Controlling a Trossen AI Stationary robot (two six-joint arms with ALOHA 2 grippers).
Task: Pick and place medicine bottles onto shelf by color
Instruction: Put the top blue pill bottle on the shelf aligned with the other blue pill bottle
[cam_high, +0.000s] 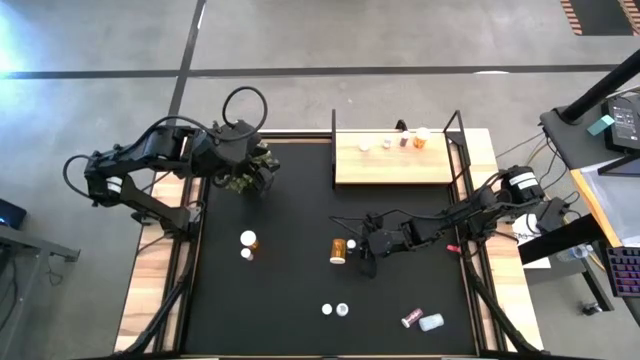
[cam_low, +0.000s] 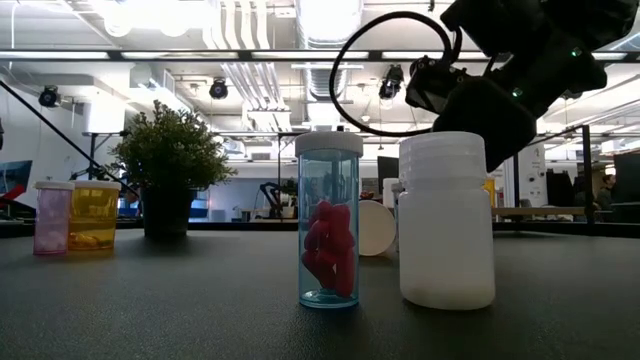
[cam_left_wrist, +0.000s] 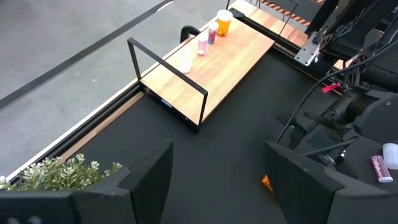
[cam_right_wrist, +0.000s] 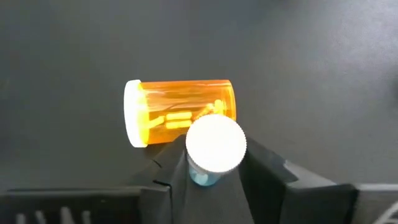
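While the right gripper (cam_right_wrist: 214, 163) clenches a small clear bottle with a white cap (cam_right_wrist: 216, 144) between its dark fingers (cam_right_wrist: 169, 167), an orange bottle with a white cap (cam_right_wrist: 179, 112) lies on its side just beyond the fingertips, at about twelve o'clock from the claw, near the middle of the black table (cam_high: 290, 290). Farther off, at one o'clock, the light wooden shelf in its black frame (cam_high: 392, 160) carries four small bottles. Over the far left corner, the left gripper (cam_left_wrist: 217, 180) hangs with jaws apart, holding nothing.
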